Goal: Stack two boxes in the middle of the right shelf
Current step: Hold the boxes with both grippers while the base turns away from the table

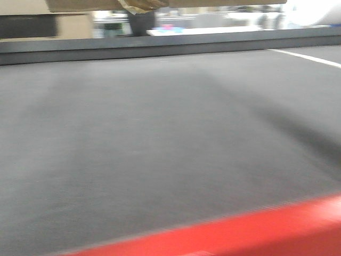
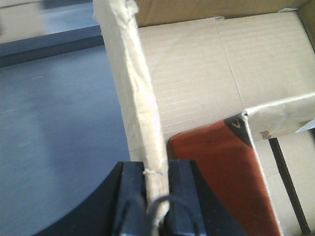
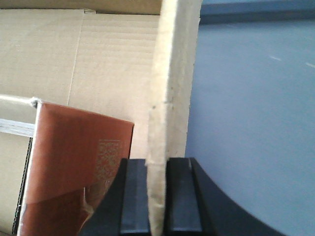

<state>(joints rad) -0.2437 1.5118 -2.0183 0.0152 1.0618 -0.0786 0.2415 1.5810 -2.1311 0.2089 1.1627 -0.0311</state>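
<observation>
Front low over table [image 1: 160, 160]; wrists close, sharing box [image 2: 197, 73].

Box [image 2: 197, 78] x1, grippers [image 2: 156, 169] [image 3: 157, 164] x2, table [image 1: 160, 149] x1

Dark grey table top [image 1: 160, 149], red front edge [image 1: 266, 229], thin white stripe [image 1: 303, 56]

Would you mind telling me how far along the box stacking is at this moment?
Done: the left gripper and right gripper are each clamped on an opposite wall of one open cardboard box. In hand: that box appears held above the dark table. Left: no shelf is in view, nor a second box, so placing and stacking both look undone.
</observation>
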